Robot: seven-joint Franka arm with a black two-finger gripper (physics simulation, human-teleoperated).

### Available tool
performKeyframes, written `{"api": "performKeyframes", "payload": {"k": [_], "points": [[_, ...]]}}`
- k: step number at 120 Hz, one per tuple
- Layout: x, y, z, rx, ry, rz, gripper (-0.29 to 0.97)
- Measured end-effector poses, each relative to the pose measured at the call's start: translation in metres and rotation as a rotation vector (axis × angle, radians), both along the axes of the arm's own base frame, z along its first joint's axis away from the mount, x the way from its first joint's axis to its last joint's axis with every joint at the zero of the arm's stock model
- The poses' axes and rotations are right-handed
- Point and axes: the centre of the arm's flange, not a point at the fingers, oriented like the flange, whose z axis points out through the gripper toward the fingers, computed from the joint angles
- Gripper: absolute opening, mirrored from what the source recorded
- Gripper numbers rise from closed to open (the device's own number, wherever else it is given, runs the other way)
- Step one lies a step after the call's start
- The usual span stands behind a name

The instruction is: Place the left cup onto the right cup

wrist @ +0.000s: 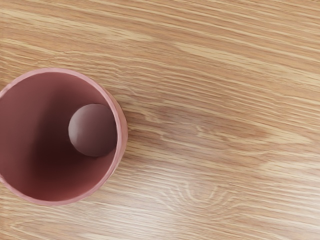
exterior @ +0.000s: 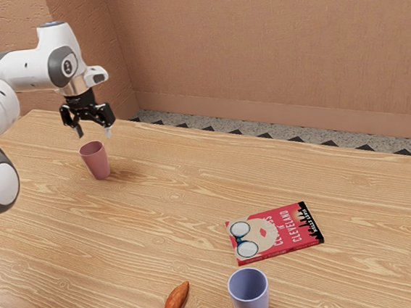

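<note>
The gripper (exterior: pixel 91 126) hangs open and empty just above the pink cup (exterior: pixel 95 160), which stands upright on the table (exterior: pixel 125 227). I'd say it should straddle one wall of the rim, go down straight, then close gently. The lilac cup (exterior: pixel 248 294) stands well apart from the pink cup.

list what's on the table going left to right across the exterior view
pink cup → sweet potato → lavender cup; the book overlaps that cup's stretch and runs further right, so it's left unranked
</note>
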Motion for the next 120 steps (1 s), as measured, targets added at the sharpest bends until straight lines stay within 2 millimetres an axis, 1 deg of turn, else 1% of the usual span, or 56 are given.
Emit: {"api": "performKeyframes", "payload": {"k": [17,42,53,75,96,120], "points": [[0.005,0.01,-0.008,-0.003,-0.033,0.0,0.68],[0.02,0.011,-0.025,-0.007,-0.066,-0.016,0.68],[0.021,0.012,-0.031,-0.007,-0.066,-0.02,0.68],[0.019,0.012,-0.05,-0.006,-0.044,-0.027,0.68],[0.019,0.015,-0.058,0.004,-0.049,-0.028,0.68],[0.019,0.016,-0.077,0.006,-0.034,-0.032,0.68]]}}
